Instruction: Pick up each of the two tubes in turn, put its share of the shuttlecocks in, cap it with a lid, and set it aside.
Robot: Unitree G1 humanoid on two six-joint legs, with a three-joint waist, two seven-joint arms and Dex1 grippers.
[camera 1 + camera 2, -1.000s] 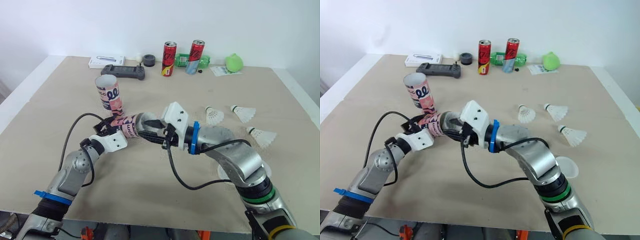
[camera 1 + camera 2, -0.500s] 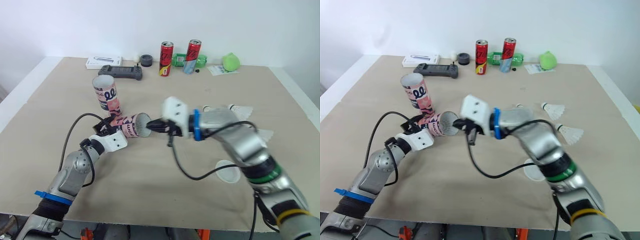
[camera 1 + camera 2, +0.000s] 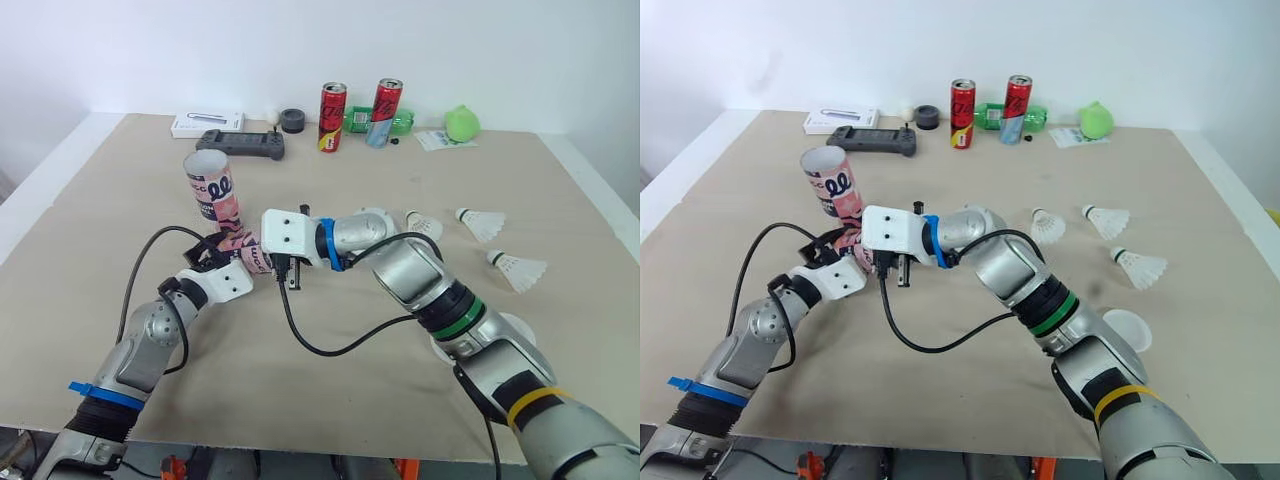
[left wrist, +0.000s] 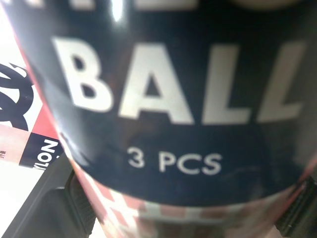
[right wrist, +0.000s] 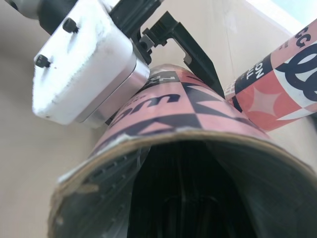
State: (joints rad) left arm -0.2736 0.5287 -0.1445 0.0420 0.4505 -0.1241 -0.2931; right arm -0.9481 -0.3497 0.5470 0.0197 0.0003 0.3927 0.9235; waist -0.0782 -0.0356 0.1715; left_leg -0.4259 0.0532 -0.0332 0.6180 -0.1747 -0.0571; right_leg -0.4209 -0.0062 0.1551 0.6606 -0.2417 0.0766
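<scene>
One pink-and-black tube (image 3: 250,256) lies level just above the table, with my left gripper (image 3: 228,262) shut on its body. Its label is pressed close in the left wrist view (image 4: 163,99). My right gripper (image 3: 272,258) reaches into that tube's open mouth (image 5: 188,168), whose dark inside is close in the right wrist view. The second tube (image 3: 215,190) stands upright just behind them. Three white shuttlecocks (image 3: 425,223) (image 3: 480,222) (image 3: 520,268) lie on the table to the right. A white lid (image 3: 1126,330) rests near my right forearm.
Along the table's far edge stand two cans (image 3: 338,117) (image 3: 388,113), a black controller (image 3: 240,143), a white box (image 3: 207,124), a small black ring (image 3: 292,120) and a green object (image 3: 463,124). A black cable loops under my right arm (image 3: 320,345).
My right gripper was just outside the tube's mouth earlier and has now pushed into it, further left. The left gripper and its tube stayed put.
</scene>
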